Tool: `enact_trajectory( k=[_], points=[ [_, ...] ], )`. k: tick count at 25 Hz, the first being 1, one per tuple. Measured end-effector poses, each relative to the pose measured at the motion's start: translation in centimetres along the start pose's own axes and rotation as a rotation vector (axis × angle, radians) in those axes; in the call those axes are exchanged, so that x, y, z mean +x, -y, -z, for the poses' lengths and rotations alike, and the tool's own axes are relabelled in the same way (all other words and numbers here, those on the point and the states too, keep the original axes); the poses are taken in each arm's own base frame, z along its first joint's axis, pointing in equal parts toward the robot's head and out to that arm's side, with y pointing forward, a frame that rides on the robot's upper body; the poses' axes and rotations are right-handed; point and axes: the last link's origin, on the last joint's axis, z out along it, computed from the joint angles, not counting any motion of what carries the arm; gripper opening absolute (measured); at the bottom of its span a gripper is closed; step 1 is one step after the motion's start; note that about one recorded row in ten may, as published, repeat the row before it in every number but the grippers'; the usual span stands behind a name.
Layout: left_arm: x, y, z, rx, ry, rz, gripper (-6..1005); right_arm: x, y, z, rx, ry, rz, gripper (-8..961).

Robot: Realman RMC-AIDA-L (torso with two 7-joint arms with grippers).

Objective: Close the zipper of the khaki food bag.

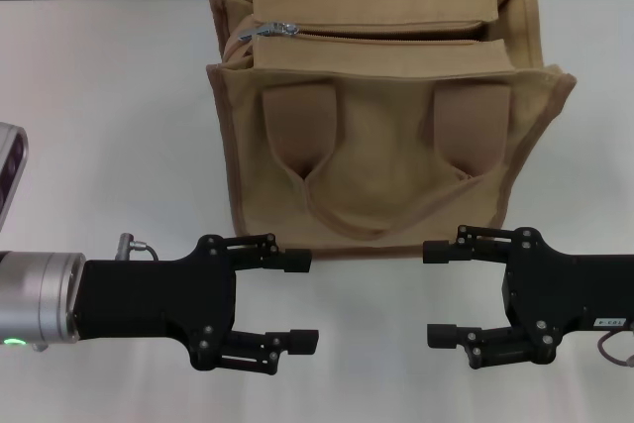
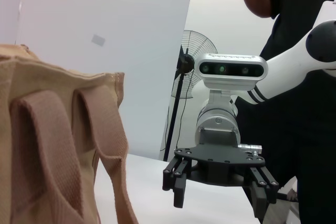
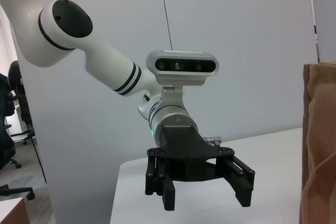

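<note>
The khaki food bag [image 1: 381, 136] stands upright at the middle of the white table, its handle and two brown strap patches facing me. The zipper [image 1: 396, 36] runs along its top, with the silver pull tab [image 1: 280, 29] near the bag's left end. My left gripper [image 1: 300, 300] is open and empty, in front of the bag's lower left corner. My right gripper [image 1: 438, 294] is open and empty, in front of the lower right corner. The two face each other. The left wrist view shows the bag's side [image 2: 52, 145] and the right gripper [image 2: 218, 198]. The right wrist view shows the left gripper [image 3: 205, 195] and a bag edge [image 3: 319, 145].
The white table [image 1: 109, 126] spreads to both sides of the bag. A person in black [image 2: 299, 103] and a standing fan [image 2: 190, 66] are beyond the table on my right side. An office chair [image 3: 8, 129] stands off the table on my left side.
</note>
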Motion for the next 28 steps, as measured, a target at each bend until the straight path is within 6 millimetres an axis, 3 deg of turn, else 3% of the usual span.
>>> enact_trajectory(
  k=[18,21,28],
  points=[
    [-0.2,0.2,0.6,0.036,0.002,0.001,809,-0.1,0.1,0.0,0.005,0.003,0.002,812],
    [-0.3,0.3,1.9,0.109,-0.02,0.005,809,-0.1,0.1,0.0,0.005,0.003,0.002,812],
    [-0.6,0.6,7.6,0.452,-0.151,-0.025,809,-0.1,0.1,0.1,0.006,0.003,0.003,811]
  ],
)
